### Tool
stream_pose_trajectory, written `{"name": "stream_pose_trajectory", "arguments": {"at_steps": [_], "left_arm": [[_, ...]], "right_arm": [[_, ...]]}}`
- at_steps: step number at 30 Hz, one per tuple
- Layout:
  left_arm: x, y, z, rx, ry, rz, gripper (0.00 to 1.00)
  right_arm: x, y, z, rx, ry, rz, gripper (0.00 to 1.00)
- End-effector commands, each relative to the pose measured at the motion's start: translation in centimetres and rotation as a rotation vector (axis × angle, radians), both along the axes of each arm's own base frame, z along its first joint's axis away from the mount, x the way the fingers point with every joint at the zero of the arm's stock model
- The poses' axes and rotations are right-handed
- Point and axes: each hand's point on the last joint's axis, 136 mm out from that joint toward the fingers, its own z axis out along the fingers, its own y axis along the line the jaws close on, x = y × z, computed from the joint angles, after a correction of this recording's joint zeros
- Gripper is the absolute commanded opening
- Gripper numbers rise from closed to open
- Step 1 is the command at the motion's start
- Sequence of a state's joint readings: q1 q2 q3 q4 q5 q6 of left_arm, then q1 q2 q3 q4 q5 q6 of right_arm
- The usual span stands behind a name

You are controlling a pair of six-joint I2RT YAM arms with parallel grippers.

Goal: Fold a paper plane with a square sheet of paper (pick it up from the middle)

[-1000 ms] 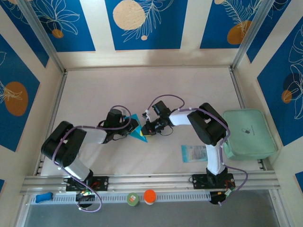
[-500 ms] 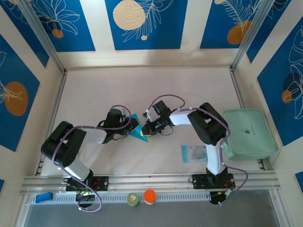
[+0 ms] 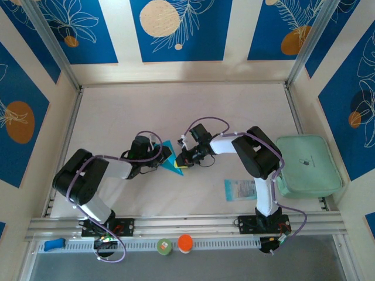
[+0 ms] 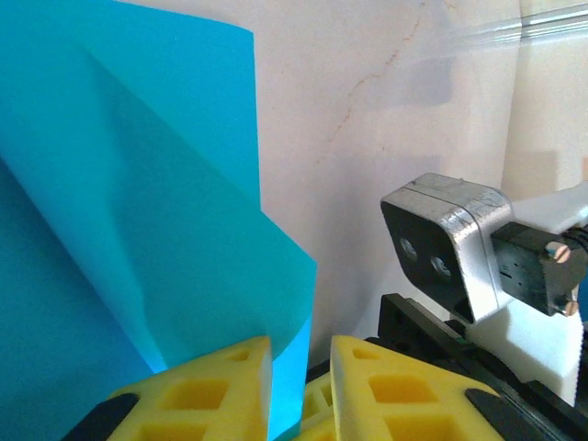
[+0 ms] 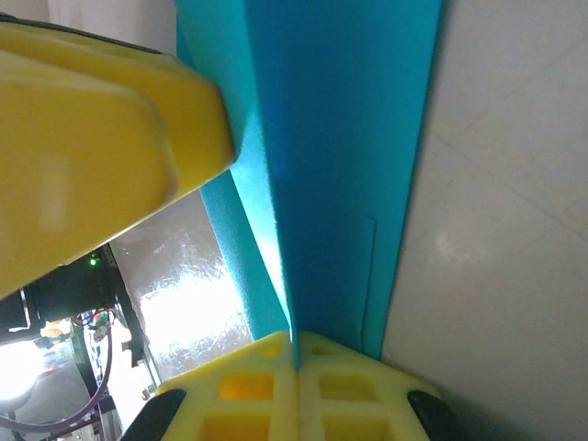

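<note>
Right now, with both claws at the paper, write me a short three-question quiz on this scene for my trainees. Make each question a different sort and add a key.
1. Multiple choice: what is the right claw shut on? A the printed packet; B the cyan paper; C nothing.
2. True or false: the left claw hangs wide open, well clear of the paper.
3. Fill in: the mint-green pad lies to the robot's ____.

Key: 1 B. 2 False: its fingers are only partly open, right at the same paper. 3 right.
</note>
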State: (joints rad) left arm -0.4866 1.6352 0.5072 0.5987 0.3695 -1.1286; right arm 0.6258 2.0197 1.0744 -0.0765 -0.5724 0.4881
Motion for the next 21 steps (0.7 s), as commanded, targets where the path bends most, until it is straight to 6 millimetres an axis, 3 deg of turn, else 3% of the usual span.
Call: {"name": "stream_pose_trajectory", "arguments": {"at_steps": [1,12,21], "left_arm": [[0.07,-0.22,-0.22,-0.027,0.001,-0.009,0.24],[0.28,-0.62,-0.54,-0.04,0.004,-0.02,0.24],[0.41,-0.08,0.35,-0.042,-0.022,0.004,0.25]], "right_arm": [[-0.29,-3.13,-3.92,-0.167,0.077,-0.061,0.0],[-0.27,-3.31,-4.23,-0.191,0.085,-0.063,0.12],[-0.41,-3.68,-4.9,-0.218,0.11,-0.075,0.01]]}}
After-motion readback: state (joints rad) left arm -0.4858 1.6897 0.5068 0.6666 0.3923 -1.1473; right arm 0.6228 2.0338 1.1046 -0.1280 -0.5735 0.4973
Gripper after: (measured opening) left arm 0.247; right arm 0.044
